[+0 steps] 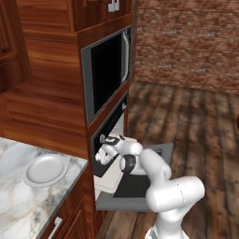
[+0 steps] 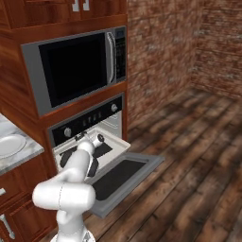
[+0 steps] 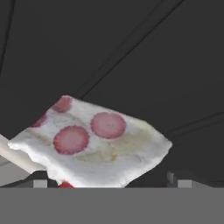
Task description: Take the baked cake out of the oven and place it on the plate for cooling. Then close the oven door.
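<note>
My gripper (image 3: 111,183) is spread wide and empty, its two dark tips standing on either side of the cake (image 3: 94,142), which sits just ahead of them inside the dark oven cavity. From the hand camera the cake looks like a pale wedge with red rounds on top and a bit of red low at its near edge; I cannot tell whether the tips touch it yet.

Going left to right in the left base camera: the plate (image 1: 45,169) lies bare on the marble counter (image 1: 18,210), well apart from the oven (image 1: 109,140). Next comes my hand (image 1: 105,151), reaching into the oven mouth over a pale pulled-out tray (image 1: 108,183), then the oven door (image 1: 158,154), dropped flat and open. Above sits the microwave (image 1: 106,70), not part of this job.

The step in hand, as I judge it, is the grasp. To do it well I should ease forward until the cake sits squarely between the tips, keep them level with its middle rather than its soft top, then close gently so it doesn't crumble or tip. After that, lift straight up before backing out, clear of the frame.
</note>
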{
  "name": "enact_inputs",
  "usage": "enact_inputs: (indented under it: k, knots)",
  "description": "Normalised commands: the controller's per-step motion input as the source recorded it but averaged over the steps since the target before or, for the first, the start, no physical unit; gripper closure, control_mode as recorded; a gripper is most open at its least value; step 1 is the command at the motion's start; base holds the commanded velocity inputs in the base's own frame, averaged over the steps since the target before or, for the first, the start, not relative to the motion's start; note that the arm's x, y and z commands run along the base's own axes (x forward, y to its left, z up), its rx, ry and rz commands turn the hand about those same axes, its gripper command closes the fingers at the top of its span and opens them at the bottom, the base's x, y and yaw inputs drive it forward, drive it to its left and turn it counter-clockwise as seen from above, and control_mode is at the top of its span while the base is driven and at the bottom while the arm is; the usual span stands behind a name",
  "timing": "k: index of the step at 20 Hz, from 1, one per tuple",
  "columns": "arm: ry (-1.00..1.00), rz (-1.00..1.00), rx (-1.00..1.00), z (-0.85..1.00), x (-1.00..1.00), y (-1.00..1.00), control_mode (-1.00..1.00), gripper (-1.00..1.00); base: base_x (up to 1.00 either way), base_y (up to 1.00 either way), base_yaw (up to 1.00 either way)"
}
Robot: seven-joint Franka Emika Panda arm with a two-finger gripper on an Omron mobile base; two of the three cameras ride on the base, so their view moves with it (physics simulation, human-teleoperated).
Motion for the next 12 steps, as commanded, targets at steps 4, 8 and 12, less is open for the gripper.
enact_inputs:
  k: [4, 8, 12]
  knots:
    - [0.14, 0.05, 0.00, 0.00, 0.36, -0.46, -1.00, -1.00, 0.00, 0.00, 0.00]
    - [0.16, 0.05, 0.00, 0.00, 0.41, -0.45, -1.00, -1.00, 0.00, 0.00, 0.00]
    - [0.18, 0.05, 0.00, 0.00, 0.40, -0.43, -1.00, -1.00, 0.00, 0.00, 0.00]
